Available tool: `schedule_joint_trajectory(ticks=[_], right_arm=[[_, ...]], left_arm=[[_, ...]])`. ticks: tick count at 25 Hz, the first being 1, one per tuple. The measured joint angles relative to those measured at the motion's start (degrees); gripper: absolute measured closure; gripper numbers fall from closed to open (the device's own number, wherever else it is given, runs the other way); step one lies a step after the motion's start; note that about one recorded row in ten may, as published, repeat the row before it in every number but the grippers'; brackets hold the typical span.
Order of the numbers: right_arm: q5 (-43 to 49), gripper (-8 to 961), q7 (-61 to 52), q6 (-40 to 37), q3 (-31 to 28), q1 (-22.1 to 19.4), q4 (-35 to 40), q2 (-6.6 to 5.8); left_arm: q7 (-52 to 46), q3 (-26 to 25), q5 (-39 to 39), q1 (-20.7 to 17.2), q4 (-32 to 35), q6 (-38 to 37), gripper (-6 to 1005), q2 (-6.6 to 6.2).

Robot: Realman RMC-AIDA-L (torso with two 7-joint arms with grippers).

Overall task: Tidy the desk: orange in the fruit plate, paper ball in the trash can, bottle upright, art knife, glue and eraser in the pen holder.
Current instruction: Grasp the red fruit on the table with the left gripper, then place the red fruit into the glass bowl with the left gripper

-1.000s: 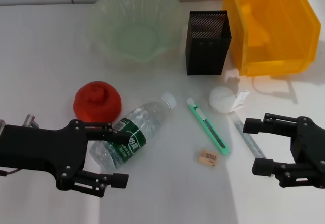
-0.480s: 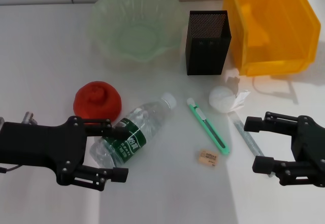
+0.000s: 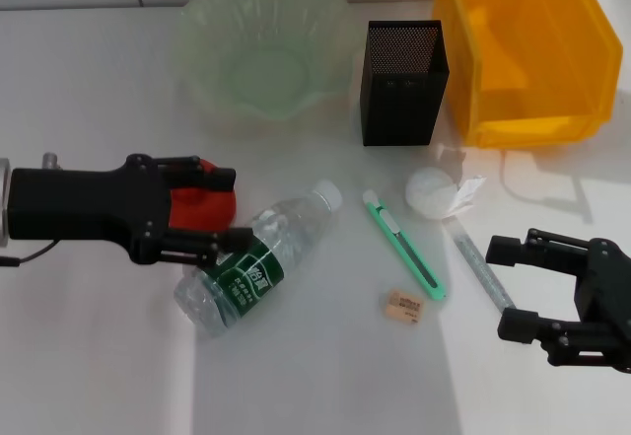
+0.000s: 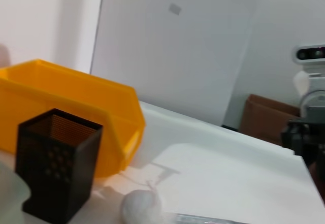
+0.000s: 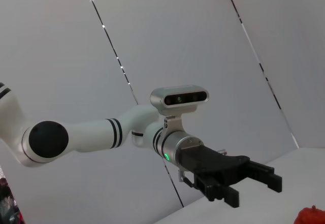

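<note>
Jaws of left gripper moved forward, open around the orange; pickup judged imminent. Right gripper open, parked at 4 o'clock.

Clear plastic bottle (glossy); mesh pen holder

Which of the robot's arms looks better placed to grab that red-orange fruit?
Probably the left. Its black left gripper is open with its fingers either side of the red-orange fruit, while the right gripper hangs far across the white table.
</note>
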State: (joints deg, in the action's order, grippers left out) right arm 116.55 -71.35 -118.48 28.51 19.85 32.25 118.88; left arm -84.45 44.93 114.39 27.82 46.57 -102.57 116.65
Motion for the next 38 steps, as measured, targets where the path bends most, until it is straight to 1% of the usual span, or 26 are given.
schedule_joint_trajectory(ticks=[1,2,3,5,7,11,12,16,17,23,26,34,38], right_arm=[[-0.09,145,0.01,0.08,-0.02,-0.24,0.02,-0.02],[-0.2,145,0.01,0.14,-0.09,-0.65,0.04,-0.03],[-0.2,145,0.01,0.14,-0.09,-0.65,0.04,-0.03],[-0.22,145,0.06,0.21,-0.15,-0.8,-0.03,0.01],[-0.22,145,0.82,0.41,-0.16,-0.92,-0.76,0.12],[-0.22,146,1.49,0.88,-0.16,-0.94,-1.85,0.13],[-0.22,146,1.56,1.1,-0.15,-0.95,-2.38,0.13],[-0.22,146,1.56,1.19,-0.13,-0.95,-2.53,0.12],[-0.22,146,1.57,1.23,-0.13,-0.87,-2.54,0.12],[-0.22,146,1.57,1.24,-0.09,-0.23,-2.55,0.12],[-0.22,146,1.57,1.25,0.04,-0.07,-2.55,0.14],[-0.22,146,1.57,1.28,-0.09,-0.06,-2.56,0.18],[-0.21,147,1.57,1.45,-0.02,-0.07,-2.69,0.24]], left_arm=[[-0.41,0.04,0.2,0.12,0.97,1.59,169,0.39],[-0.41,0.24,0.94,0.23,2.38,5.47,169,1.0],[-0.41,0.24,0.94,0.23,2.38,5.47,170,1.0],[1.17,0.54,1.69,0.25,2.79,10.12,170,1.43],[3.7,0.58,1.86,0.22,2.11,15.61,171,1.5],[4.45,0.88,1.95,-0.12,1.36,19.74,173,1.47],[5.27,1.35,2.57,-0.22,-0.08,21.7,173,1.41],[6.09,1.51,5.29,0.03,-1.72,22.27,175,1.36],[6.12,1.52,7.2,0.12,-1.9,22.46,191,1.47],[5.88,1.55,8.13,-0.01,-2.28,25.05,287,1.74],[5.59,1.65,8.26,-0.2,-2.64,26.62,375,1.75],[6.17,1.86,8.44,-0.62,-2.77,27.12,633,1.8],[6.81,2.01,6.8,-0.63,-3.09,26.78,762,1.87]])
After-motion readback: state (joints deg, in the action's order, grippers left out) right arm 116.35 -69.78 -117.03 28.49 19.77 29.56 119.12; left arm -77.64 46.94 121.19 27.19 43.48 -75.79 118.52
